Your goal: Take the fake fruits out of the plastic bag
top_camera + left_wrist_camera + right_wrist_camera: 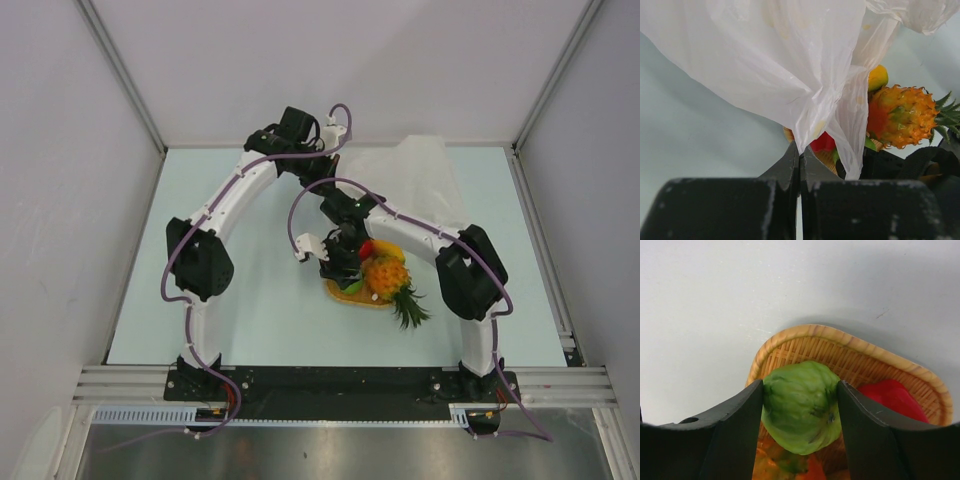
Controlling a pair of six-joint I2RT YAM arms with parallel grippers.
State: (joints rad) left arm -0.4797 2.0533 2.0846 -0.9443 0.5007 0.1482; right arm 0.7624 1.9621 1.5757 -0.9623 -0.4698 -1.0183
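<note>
While the bag hangs lifted: left gripper (799,150) is pinched fully shut on a fold of the plastic bag (790,60), holding the thin film up off the table (250,300) — probably to hold it clear of the fruit below.
Right gripper: the right gripper (800,390) is partly closed, and its fingers (740,425) press both sides of the green apple (800,407).
Green apple: pale green, faintly ribbed skin with a dark dimple at the lower right. It sits over the woven tray (840,337) — whether it rests on the pile or hangs just above it cannot be told.
Other fruit: the pineapple (388,275) lies on its side on the tray, its crown pointing out over the table. The mango (388,250) and a red piece (890,395) are just beside it, and all are outside the bag.
Bag: translucent white and crinkled, gathered behind the tray. It looks slack and empty, though its inside is not fully shown.
Stage: judged near the end, with the apple the last piece in hand.
</note>
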